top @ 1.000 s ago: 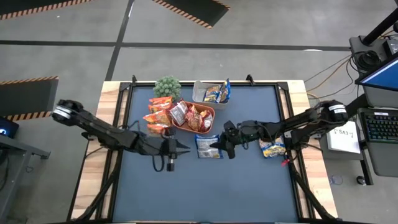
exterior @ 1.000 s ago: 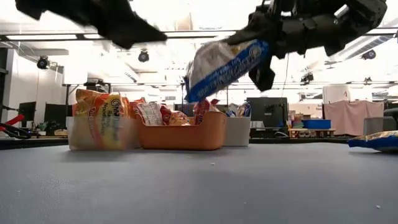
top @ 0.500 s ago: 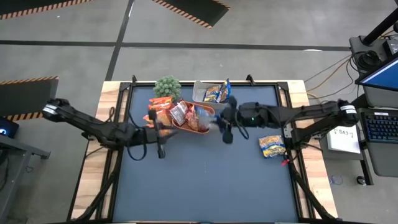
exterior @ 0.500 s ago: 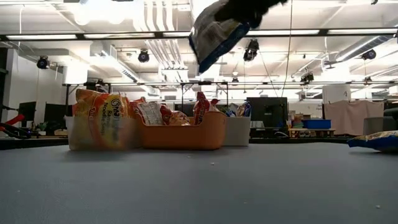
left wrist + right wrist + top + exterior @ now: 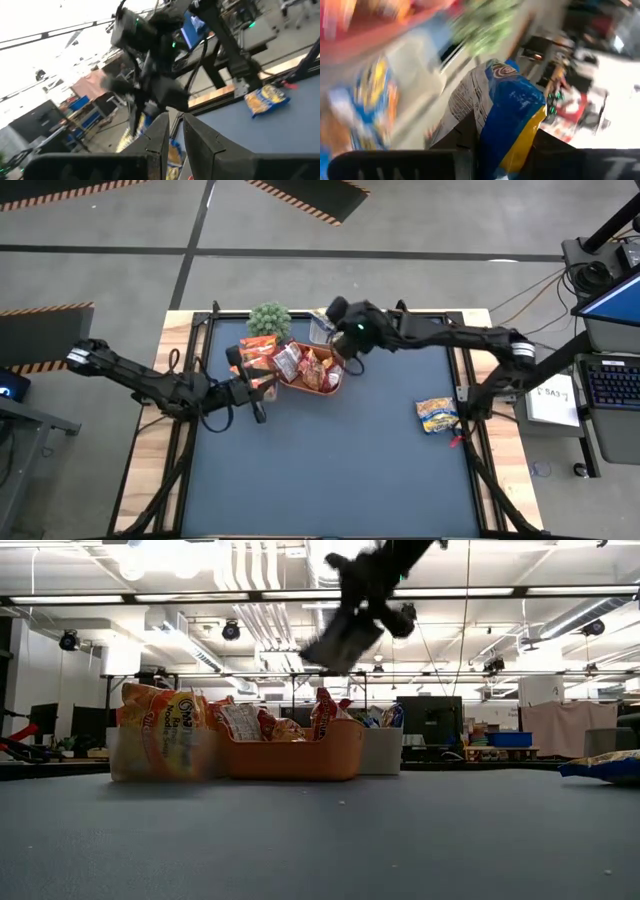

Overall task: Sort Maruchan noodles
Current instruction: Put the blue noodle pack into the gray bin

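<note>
My right gripper point(image 5: 340, 340) is shut on a blue-and-yellow Maruchan noodles packet point(image 5: 507, 107), high over the far clear tub point(image 5: 335, 328) that holds more blue packets. Beside it stands an orange tray point(image 5: 312, 385) with red packets, and a clear tub point(image 5: 160, 755) of orange packets stands left of the tray. Another blue-and-yellow packet point(image 5: 437, 416) lies flat on the mat at the right. My left gripper point(image 5: 260, 410) hovers shut just in front of the orange-packet tub, with nothing between its fingers point(image 5: 160, 137). My right gripper pinches the blue-and-yellow packet between its two fingers, across its flat faces point(image 5: 502, 145). The packet sticks out past the fingertips, bent along its length. In the low view it hangs tilted below the gripper point(image 5: 340, 640), lifted clear of the tubs and the tray.
A small green plant point(image 5: 269, 318) stands at the far edge behind the orange-packet tub. The dark mat point(image 5: 330, 470) stretches bare toward the near edge. Black frame rails run along the table's sides.
My right gripper has risen from the middle of the mat and swung toward the far edge, over the tray to above the far tub, rolling its wrist with the blue-and-yellow packet lifted along. My left gripper has drawn back toward the left and up, then stopped.
</note>
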### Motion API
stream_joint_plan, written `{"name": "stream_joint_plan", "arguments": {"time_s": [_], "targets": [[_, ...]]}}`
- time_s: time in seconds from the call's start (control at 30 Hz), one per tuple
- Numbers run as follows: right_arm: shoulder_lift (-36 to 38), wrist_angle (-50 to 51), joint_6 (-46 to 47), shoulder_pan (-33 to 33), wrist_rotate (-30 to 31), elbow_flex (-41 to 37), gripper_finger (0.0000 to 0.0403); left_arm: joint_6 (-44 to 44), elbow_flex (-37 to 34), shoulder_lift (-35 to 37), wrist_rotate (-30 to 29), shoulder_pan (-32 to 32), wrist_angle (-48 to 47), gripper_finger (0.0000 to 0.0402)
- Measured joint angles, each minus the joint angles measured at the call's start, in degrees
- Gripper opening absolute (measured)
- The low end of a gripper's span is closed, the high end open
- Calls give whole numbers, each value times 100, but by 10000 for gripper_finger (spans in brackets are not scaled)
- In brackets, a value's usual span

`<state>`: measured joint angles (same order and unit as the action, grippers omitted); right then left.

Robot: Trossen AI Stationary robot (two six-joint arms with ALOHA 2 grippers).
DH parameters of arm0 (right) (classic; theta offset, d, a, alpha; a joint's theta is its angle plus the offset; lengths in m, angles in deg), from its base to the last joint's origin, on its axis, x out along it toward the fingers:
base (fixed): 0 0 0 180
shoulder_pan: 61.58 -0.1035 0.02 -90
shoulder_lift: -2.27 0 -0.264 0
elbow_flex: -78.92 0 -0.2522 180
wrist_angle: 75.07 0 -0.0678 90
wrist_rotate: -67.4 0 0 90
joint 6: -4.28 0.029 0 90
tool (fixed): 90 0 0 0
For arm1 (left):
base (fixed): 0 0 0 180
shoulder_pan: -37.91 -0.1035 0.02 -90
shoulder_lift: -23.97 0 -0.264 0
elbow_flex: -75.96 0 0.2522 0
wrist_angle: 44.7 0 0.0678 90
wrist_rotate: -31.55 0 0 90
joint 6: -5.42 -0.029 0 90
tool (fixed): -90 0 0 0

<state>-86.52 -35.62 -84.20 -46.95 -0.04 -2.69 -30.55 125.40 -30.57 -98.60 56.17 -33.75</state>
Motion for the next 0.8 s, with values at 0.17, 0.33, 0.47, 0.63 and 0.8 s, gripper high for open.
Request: {"name": "stream_joint_plan", "arguments": {"time_s": [0.17,0.33,0.47,0.63,0.8], "targets": [[-607,485,-1993,609,67,165,54,-78,-18,14,-340,0,-150,39],[-994,674,-3364,887,167,143,24,-109,-22,30,-450,0,-275,39],[-1082,682,-3754,870,147,143,16,-109,-22,31,-449,0,-273,39],[-1006,768,-3710,714,126,143,16,-131,-22,31,-440,-7,-270,39],[-1067,1115,-3502,612,95,143,17,-131,-22,31,-436,-15,-241,39]]}}
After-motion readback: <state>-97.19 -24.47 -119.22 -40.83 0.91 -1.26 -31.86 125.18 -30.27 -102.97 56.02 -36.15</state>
